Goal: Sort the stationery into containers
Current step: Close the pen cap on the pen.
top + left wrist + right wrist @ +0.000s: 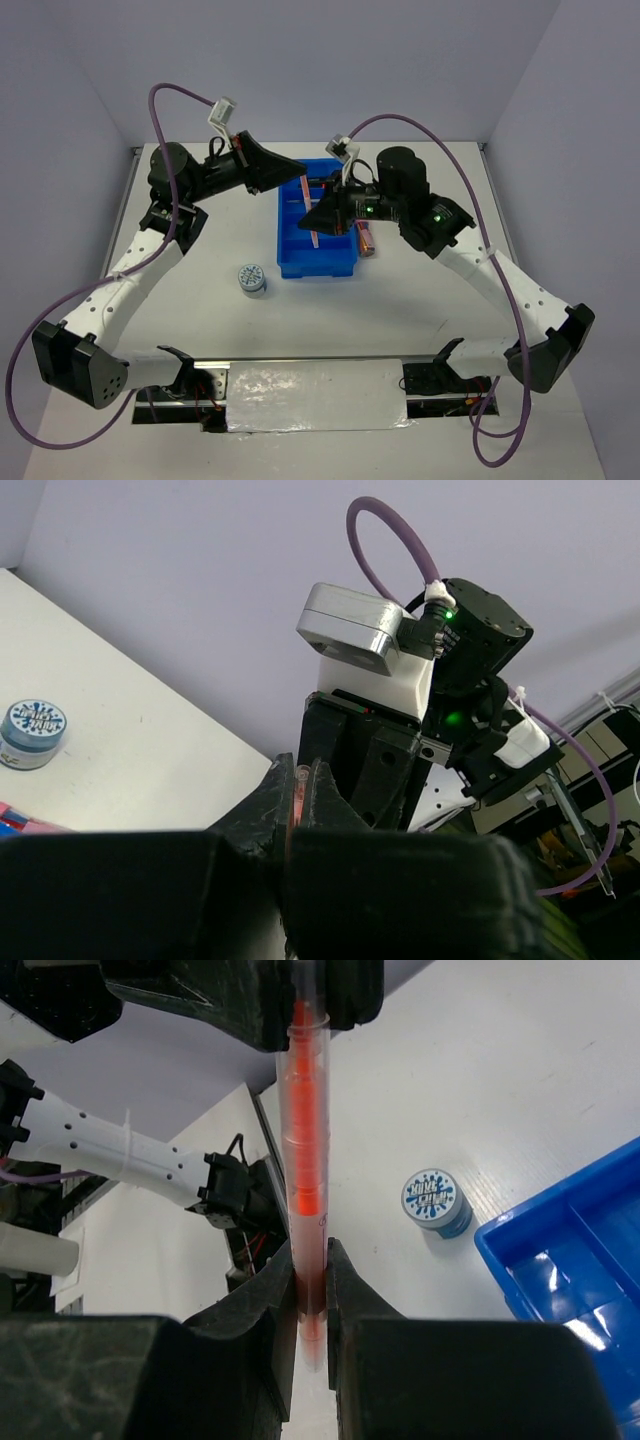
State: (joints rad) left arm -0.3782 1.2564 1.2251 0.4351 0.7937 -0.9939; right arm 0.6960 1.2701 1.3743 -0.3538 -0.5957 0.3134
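Both left end effector (297, 798) and right end effector (312, 1295) pinch the orange pen (305, 1140); we should release one before lowering it into the blue tray (318, 268)

Above the blue tray (312, 268) the way is blocked. The left gripper (302, 171) and right gripper (310, 224) meet there, the jaws of both closed on one orange pen (303, 1150) that spans the gap between them. Left of the tray the tabletop (200, 300) lies bare, except for a small jar (252, 279) near the tray's near corner. A tube (367, 240) lies just beside the tray's right wall, close under the right arm.
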